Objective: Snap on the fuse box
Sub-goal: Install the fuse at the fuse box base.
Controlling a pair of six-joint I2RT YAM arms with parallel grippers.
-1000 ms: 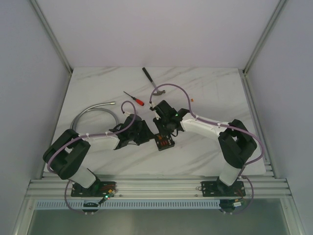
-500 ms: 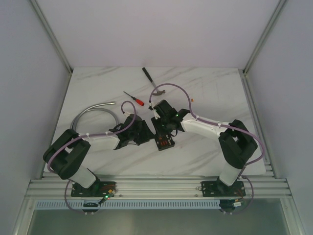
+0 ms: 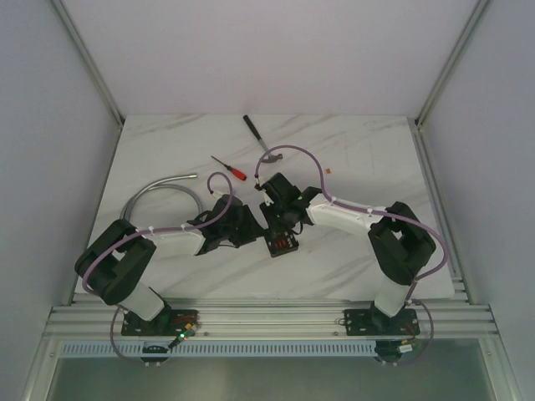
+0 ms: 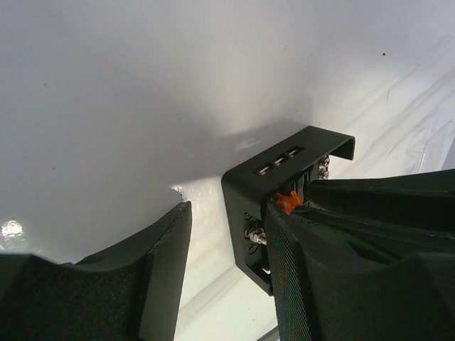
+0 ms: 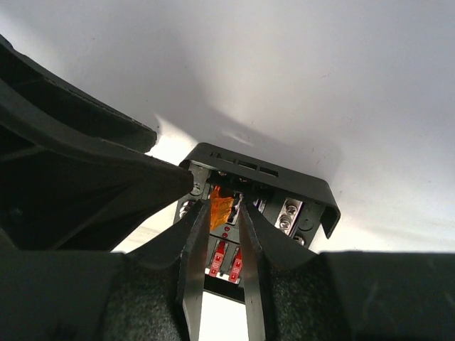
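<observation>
Poised at a small orange fuse [image 5: 221, 206] at the open face of the fuse box [image 3: 282, 243], the right gripper [image 5: 222, 217] had its fingers nearly together around the fuse. The box sat on the counter [image 3: 359, 150], front-centre, between both arms. The left gripper [image 4: 227, 217] stood apart, straddling the box's corner: one finger close against its side, the other clear. A red-handled screwdriver [image 3: 229, 168] lay farther back.

Top cam is set high at near edge, looking down on whole table [image 3: 376, 150] from afar. Wrist cams are held v. close, low, aimed in from diff. sides. Fuse box [image 3: 282, 244] is shared by all three views; orange fuse [image 5: 222, 206] by both wrist views.
</observation>
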